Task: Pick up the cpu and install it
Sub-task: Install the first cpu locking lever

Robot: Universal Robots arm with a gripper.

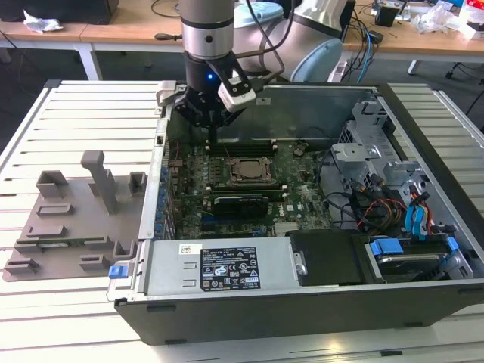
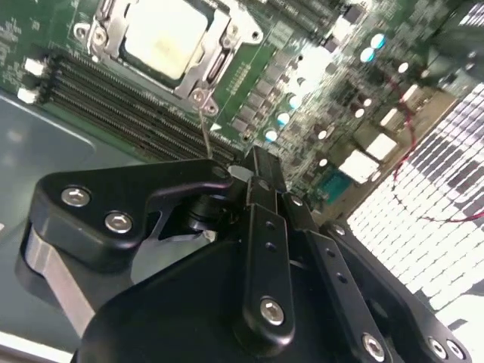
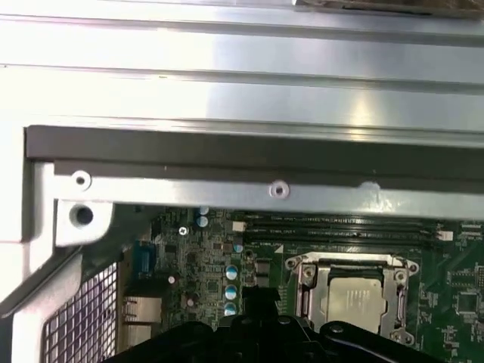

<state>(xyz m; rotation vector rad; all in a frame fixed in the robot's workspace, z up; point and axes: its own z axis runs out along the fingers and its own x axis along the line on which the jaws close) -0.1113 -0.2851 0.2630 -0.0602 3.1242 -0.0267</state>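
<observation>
**CPU seated in the socket, pincer drawn together beside the memory slots**

Going from the exterior view's left, a grey moulded tray (image 1: 72,219) was seen lying on the slatted white worktop (image 1: 91,98), just beside the open computer case (image 1: 302,302). Further right, the pincer (image 1: 212,130) was held low over the motherboard (image 1: 295,181), just behind the socket frame (image 1: 246,170). The cpu (image 2: 162,38) was found resting inside that frame, its pale metal top showing in both wrist views — nothing was held between the fingers (image 2: 261,242), which were closed together on themselves.

Judged from this, the seating step would be done well if the chip were left flat and square in the frame, with no sideways push from the pincer tip and the thin latch lever (image 2: 205,128) kept clear of snagging.

The second wrist view gave the closed fingers and the lever close up, which the exterior view could not resolve. The first wrist view added the case's metal rim (image 3: 227,193) and the chip (image 3: 355,299) beyond it. The exterior view alone placed the drive bay cables (image 1: 393,212) well apart, at its right.
</observation>
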